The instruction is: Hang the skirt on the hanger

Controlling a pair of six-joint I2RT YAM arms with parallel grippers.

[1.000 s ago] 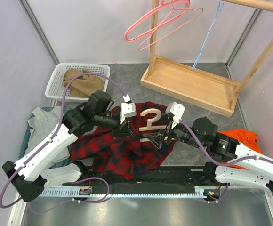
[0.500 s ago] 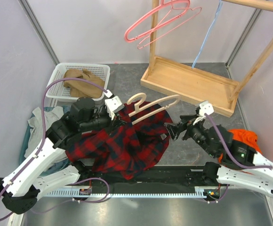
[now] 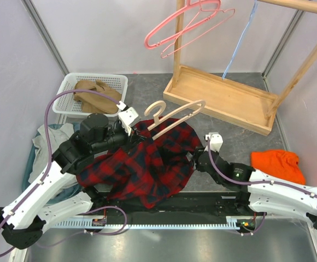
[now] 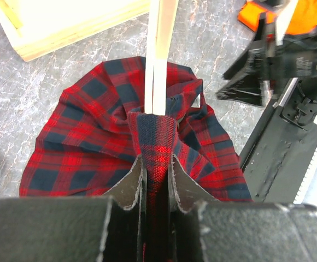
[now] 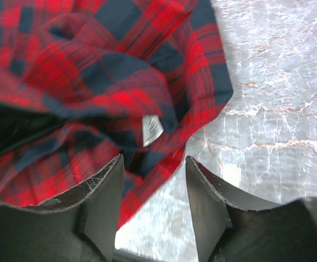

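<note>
Top view: brown cloth lies in basket (image 3: 64, 93) at the table's far-left corner, long axis left–right. Pink hanger (image 3: 188, 24) hangs slanted on rack (image 3: 224, 95).
Left wrist: left gripper (image 4: 157, 164) clamps plaid skirt (image 4: 82, 147), wooden hanger (image 4: 161, 54) ahead.
Right wrist: right gripper (image 5: 154, 169) jaws apart over plaid skirt.

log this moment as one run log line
left gripper: shut on skirt, wooden hanger in it | right gripper: open at skirt edge | brown cloth: in basket | pink hanger: on rack, bare

We've got pale lilac walls (image 3: 104, 38) round a grey marbled floor (image 3: 147, 95), with a wooden rack (image 3: 224, 101) back right.
</note>
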